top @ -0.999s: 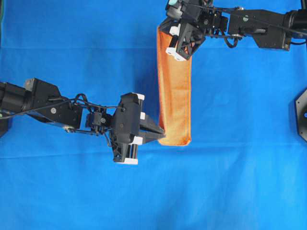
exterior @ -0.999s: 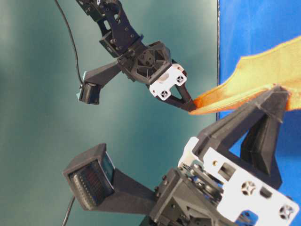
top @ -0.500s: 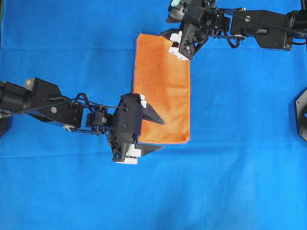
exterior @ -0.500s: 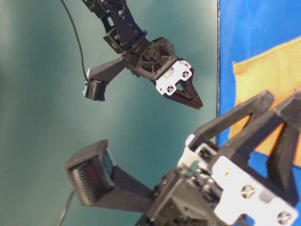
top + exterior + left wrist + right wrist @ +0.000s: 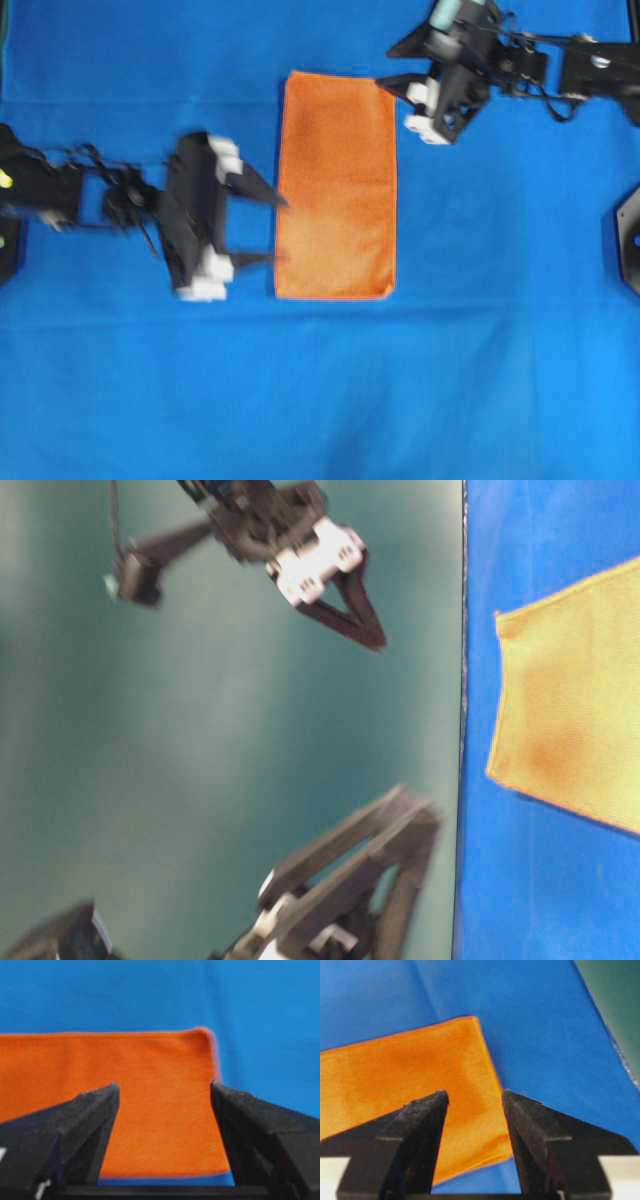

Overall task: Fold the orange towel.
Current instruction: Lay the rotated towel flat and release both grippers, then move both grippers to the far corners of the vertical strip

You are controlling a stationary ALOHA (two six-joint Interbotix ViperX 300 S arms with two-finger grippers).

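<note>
In the overhead view, the bright orange rectangular terry towel [image 5: 336, 185] lies flat on the large blue cloth [image 5: 320, 400] that covers the table, a little above the middle, with its long sides running up and down. The left arm comes in from the left edge and lies almost level across the view. Its pincer [image 5: 272, 228] is blurred, but the two dark fingers are clearly apart and point at the left long edge of the towel; the tips are just beside that edge or just on it, and I cannot tell which. The right arm comes in from the upper right corner. Its pincer [image 5: 393, 63] is also spread, with nothing between the fingers, and it is near the upper right corner of the towel.

In the table-level view, the right pincer [image 5: 372, 632] hangs in the air at the top with its tip pointing down and to the right. The left pincer [image 5: 415, 815] rises from the bottom edge, very blurred. The towel [image 5: 575, 705] lies flat on the blue cloth [image 5: 500, 880] on the right.

In the left wrist view, the two black fingers [image 5: 85, 1125] stand wide apart over one end of the towel [image 5: 150, 1105], and they hold nothing.

In the right wrist view, the fingers [image 5: 420, 1125] are apart over a corner of the towel [image 5: 410, 1075], which lies flat.
</note>
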